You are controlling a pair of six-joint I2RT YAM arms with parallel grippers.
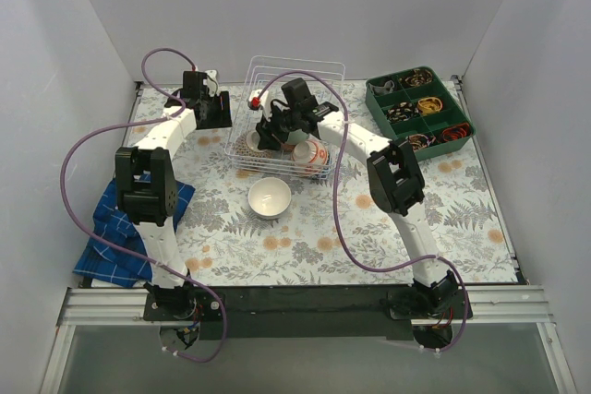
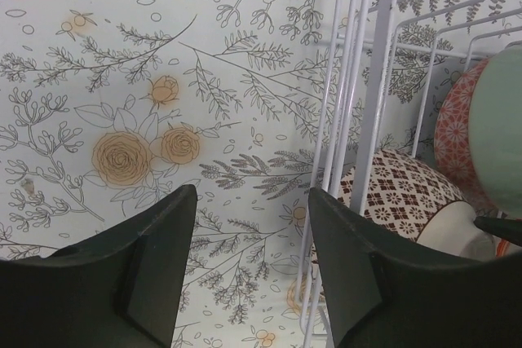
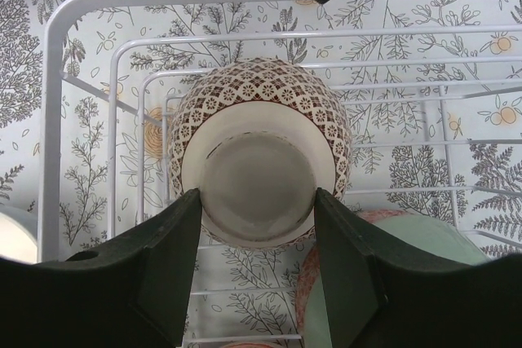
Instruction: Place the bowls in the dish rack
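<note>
The wire dish rack (image 1: 297, 69) stands at the back centre. In it a dark patterned bowl (image 3: 258, 99) lies on its side, foot towards my right gripper (image 3: 258, 201). That gripper is closed on the bowl's foot. A mint green bowl (image 3: 408, 283) and a pinkish-red patterned bowl (image 2: 453, 124) lean beside it. An orange-red patterned bowl (image 1: 310, 156) sits at the rack's front right. A plain white bowl (image 1: 269, 197) stands upright on the table in front of the rack. My left gripper (image 2: 253, 201) is open and empty, just outside the rack's left side.
A dark green compartmented tray (image 1: 420, 108) with small items stands at the back right. A blue checked cloth (image 1: 111, 237) lies at the left front under the left arm. White walls close in the table on three sides.
</note>
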